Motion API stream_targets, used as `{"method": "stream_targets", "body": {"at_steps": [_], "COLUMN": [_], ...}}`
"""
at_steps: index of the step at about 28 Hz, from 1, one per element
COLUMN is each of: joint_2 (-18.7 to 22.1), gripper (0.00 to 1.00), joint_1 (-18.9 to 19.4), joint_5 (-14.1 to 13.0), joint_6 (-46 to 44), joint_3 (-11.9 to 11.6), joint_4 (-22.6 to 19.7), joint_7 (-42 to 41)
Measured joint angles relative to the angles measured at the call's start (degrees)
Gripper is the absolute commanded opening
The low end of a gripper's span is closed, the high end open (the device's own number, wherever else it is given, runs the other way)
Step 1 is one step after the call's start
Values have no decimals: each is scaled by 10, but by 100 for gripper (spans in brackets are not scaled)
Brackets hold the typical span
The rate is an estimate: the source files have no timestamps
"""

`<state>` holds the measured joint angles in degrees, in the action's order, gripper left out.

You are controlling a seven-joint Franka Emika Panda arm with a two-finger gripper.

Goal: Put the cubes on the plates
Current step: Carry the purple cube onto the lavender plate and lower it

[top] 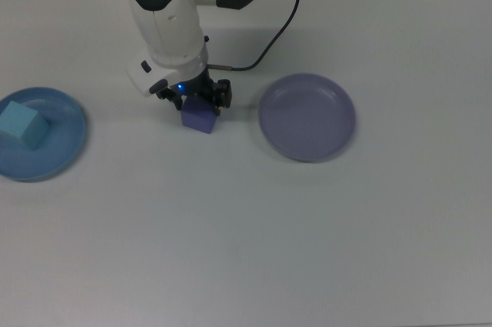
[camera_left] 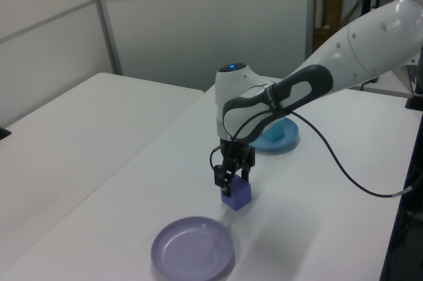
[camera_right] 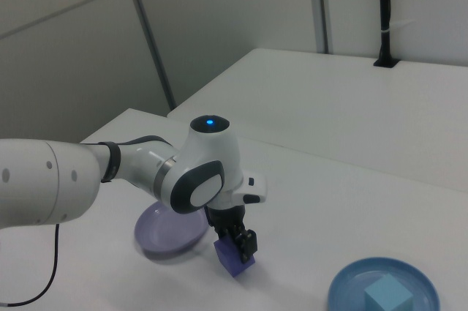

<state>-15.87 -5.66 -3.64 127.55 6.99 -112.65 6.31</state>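
Two plates and two cubes are sitting on the white table, one arm working over them. Going near to far in the left view: the lavender plate is lying closest to the camera with nothing in it, then the violet cube is resting on the tabletop just beyond it and apart from its rim, and the blue plate is sitting farthest back, partly hidden behind the arm. The gripper is pointing down onto the violet cube, black fingers straddling its top; whether they are pressing the cube's sides or just bracketing it, cannot tell. In the top view the violet cube is sitting between the two plates, nearer the lavender plate at the top view's right, with the gripper covering its upper edge. The blue plate is lying at the top view's far left, cut by the frame edge, carrying the cyan cube inside its rim. The right view is showing the cyan cube on the blue plate nearest, then the violet cube under the gripper, then the lavender plate partly hidden behind the arm. A black cable is trailing from the wrist toward the top view's upper edge.
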Motion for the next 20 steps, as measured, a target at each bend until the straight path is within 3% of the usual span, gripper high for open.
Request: {"method": "stream_targets", "body": {"at_steps": [3, 12, 20], "joint_2": [-4, 10, 31], "gripper": [6, 6, 11], "joint_1": [0, 12, 64], "joint_5": [0, 3, 39], "joint_6": [3, 1, -30], "joint_3": [0, 13, 63], "joint_4": [0, 13, 49], "joint_7": [0, -19, -21]}}
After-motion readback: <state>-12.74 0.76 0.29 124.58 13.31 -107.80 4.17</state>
